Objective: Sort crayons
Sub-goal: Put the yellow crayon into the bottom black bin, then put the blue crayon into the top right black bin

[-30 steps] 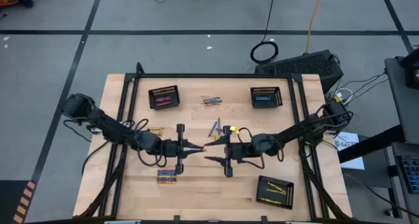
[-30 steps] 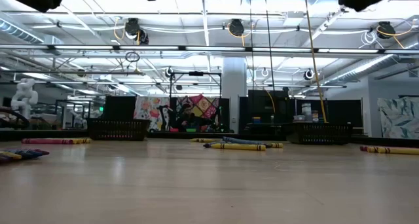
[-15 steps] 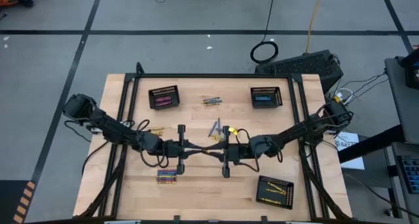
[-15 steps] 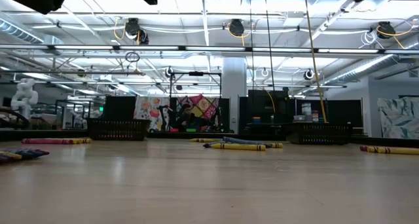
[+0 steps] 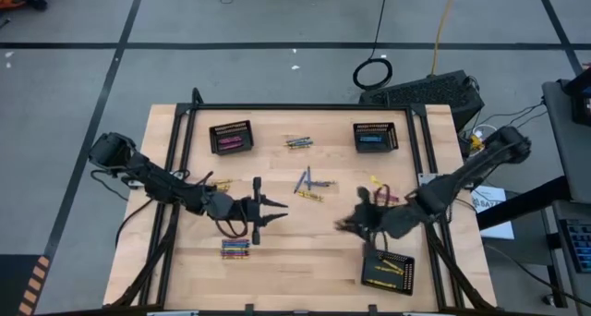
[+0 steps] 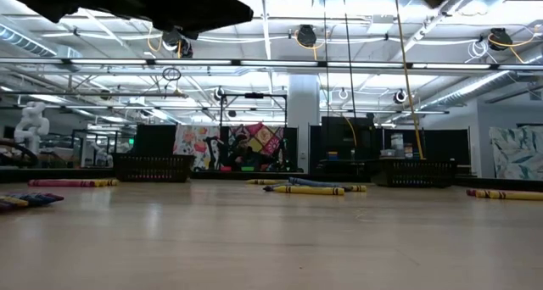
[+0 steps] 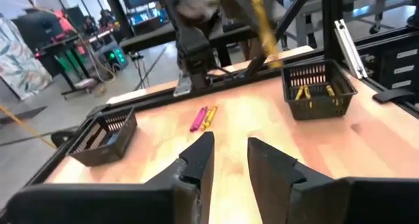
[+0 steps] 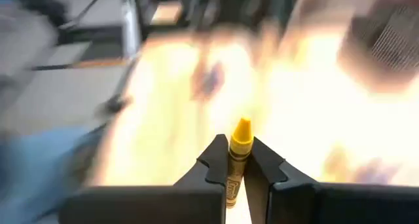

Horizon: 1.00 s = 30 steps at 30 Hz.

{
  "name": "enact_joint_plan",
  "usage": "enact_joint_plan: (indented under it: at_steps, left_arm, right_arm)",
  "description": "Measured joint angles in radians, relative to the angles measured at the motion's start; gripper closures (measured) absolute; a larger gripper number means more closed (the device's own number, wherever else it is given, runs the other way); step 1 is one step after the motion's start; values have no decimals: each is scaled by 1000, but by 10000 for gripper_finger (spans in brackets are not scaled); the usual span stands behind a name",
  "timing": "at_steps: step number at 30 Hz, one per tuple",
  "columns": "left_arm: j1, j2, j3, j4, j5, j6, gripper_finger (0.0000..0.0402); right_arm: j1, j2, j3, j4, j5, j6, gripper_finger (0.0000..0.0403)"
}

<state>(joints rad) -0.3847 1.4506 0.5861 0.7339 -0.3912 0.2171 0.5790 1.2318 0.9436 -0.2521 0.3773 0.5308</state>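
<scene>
1. Pale wooden planks make up the desk (image 5: 277, 261), which stands in a black tube frame on a grey floor marked with dark lines.
2. Three black mesh rectangular baskets sit on it: one at the far left (image 5: 230, 138) with pink crayons inside, one at the far right (image 5: 375, 138) with blue ones, and one at the near right (image 5: 388, 271) with yellow ones.
3. Loose crayons lie in small groups: a cluster at the far middle (image 5: 297, 142), a blue and yellow group near the centre (image 5: 307, 185), a few on the left (image 5: 220, 184), a tight mixed row at the near left (image 5: 235, 249), and a pink and yellow pair right of centre (image 5: 380, 190).
4. Left gripper (image 5: 280, 207) is over the desk's middle left, fingers slightly spread and empty.
5. Right gripper (image 8: 237, 162) is just beyond the near-right basket, pinching a yellow crayon (image 8: 238, 152) whose tip pokes out between the fingers.
6. Behind the desk the low view shows a large hall with ceiling lights, pipes and colourful panels.
</scene>
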Motion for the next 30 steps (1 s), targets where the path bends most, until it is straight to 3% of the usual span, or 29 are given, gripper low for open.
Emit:
enact_joint_plan:
  at_steps: [4, 10, 16, 21, 26, 30]
  left_arm:
    - [0, 0, 0, -24, 0, -3, 295]
    - [0, 0, 0, -38, 0, -3, 295]
    - [0, 0, 0, -38, 0, -2, 295]
    - [0, 0, 0, -40, 0, -2, 295]
    - [0, 0, 0, -40, 0, -1, 294]
    - [0, 0, 0, -40, 1, -1, 294]
  right_arm:
    - [100, 12, -1, -282, -131, 444, 395]
    - [191, 139, -2, -421, -385, 724, 395]
    - [202, 247, -1, -412, -530, 808, 390]
    - [201, 297, -1, -419, -641, 805, 349]
    - [185, 296, -1, -418, -670, 787, 298]
    - [170, 258, -1, -409, -690, 758, 280]
